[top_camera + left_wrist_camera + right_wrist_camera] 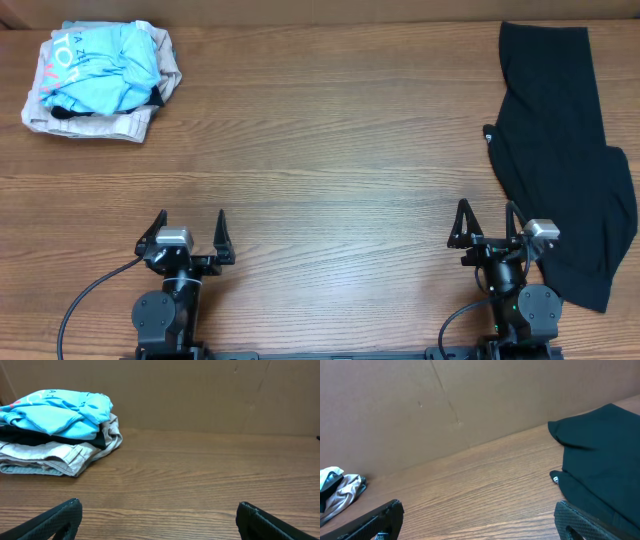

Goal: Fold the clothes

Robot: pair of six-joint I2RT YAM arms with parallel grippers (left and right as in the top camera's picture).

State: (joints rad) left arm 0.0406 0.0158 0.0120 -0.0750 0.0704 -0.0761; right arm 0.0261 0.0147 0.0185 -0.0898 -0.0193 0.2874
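Left gripper (190, 220) and right gripper (487, 212): fingers spread wide, holding nothing. Blue T-shirt (105, 60) lies bunched at upper left, well apart. Black garment (560, 150) lies just right of the right gripper.

Wood table (320, 150): clothes pile (100, 80) far-left, black garment (560, 150) right.

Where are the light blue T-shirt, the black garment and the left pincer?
light blue T-shirt (118, 62), overhead view, its crumpled top.
black garment (552, 125), overhead view, its flat middle.
left pincer (191, 216), overhead view, midway between its fingertips.
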